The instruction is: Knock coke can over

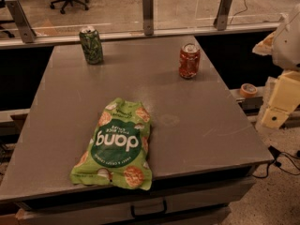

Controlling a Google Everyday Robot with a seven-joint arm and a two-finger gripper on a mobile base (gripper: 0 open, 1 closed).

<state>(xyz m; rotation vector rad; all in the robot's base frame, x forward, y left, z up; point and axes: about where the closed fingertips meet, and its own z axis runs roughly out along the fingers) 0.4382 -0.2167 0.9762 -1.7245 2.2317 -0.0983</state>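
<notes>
The hand (280,102) is at the right edge of the view, outside the bench (197,125) and beside its right border, not above the surface. Only a part of it can be seen: pale cream blocks, one bigger above and one smaller below, that hang down slanted toward the bench. Above them there is a white rounded part of the arm (288,43), which is cut by the edge of the picture. Whether the hand is open or closed I cannot tell, and it holds nothing that I can see. It touches no object.

The coke can (189,61) stands upright on the bench, to the left of the hand in the view and farther back than it, near the back right part of the surface. It is well apart from the hand, with bare grey surface and the bench border between them. Its silver top with the tab points upward.

Much farther from the hand, at the back left, a green can (91,45) also stands upright. A green snack bag (117,144) lies flat at the front, left of the hand and nearer to the camera, and its lower end reaches the front border of the bench.

Just beside the hand, a little to its left and behind, a roll of tape (248,89) lies on a lower ledge next to the bench.
</notes>
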